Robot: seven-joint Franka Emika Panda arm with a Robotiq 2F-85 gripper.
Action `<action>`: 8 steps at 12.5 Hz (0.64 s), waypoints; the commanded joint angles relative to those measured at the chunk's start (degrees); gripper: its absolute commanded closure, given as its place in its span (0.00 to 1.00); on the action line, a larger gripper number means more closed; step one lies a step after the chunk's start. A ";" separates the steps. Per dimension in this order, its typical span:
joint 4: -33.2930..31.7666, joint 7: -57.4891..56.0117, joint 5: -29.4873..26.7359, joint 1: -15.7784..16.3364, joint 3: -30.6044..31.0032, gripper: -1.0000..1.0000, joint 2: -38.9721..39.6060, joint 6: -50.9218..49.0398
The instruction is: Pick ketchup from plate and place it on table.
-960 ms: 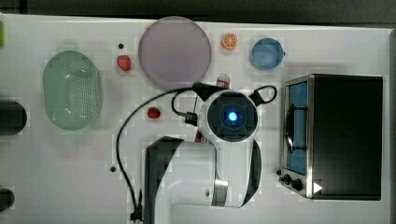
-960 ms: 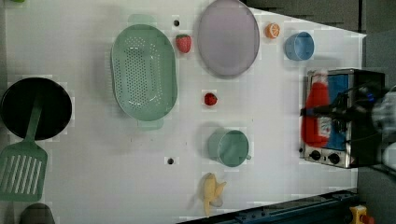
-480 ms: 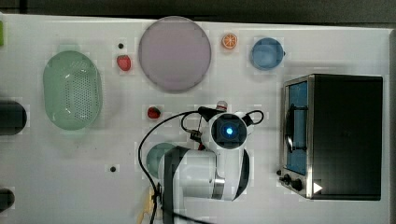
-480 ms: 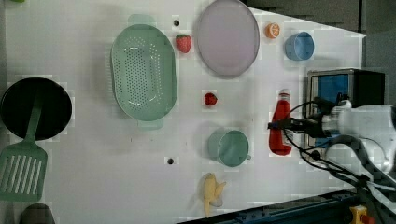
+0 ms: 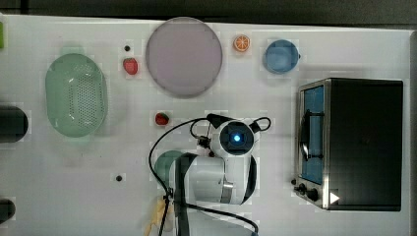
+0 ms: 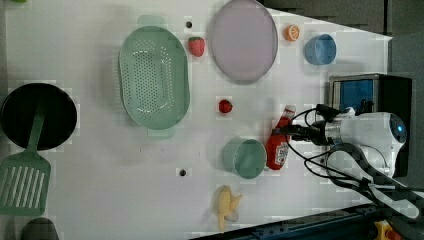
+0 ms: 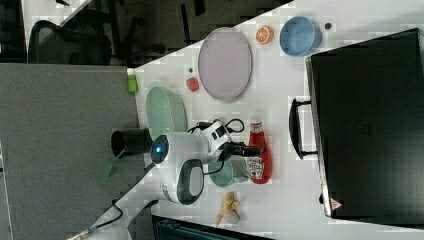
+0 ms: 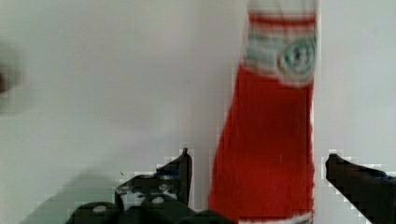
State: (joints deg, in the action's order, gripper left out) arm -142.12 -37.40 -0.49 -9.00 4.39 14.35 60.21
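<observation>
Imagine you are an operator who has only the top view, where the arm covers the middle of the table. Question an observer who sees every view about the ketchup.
Operator: Where is the ketchup?
Observer: In the left view the ketchup is right beside the green cup, well away from the plate.
Operator: Is the gripper holding it?
Observer: No. In the wrist view the gripper is open, with a gap between each finger and the bottle.

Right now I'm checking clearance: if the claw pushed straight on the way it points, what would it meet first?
The ketchup standing between its open fingers; behind it, probably the table.
</observation>
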 commanded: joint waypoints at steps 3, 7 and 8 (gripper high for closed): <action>3.18 13.47 -0.65 -0.47 0.71 0.00 -12.65 -5.54; 9.24 28.37 -0.53 -0.41 1.37 0.00 -24.62 -19.78; 11.34 31.87 -0.49 -0.42 1.37 0.00 -26.82 -25.42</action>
State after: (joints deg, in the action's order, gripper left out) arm -132.61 -14.32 -0.50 -9.97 5.35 -11.77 36.40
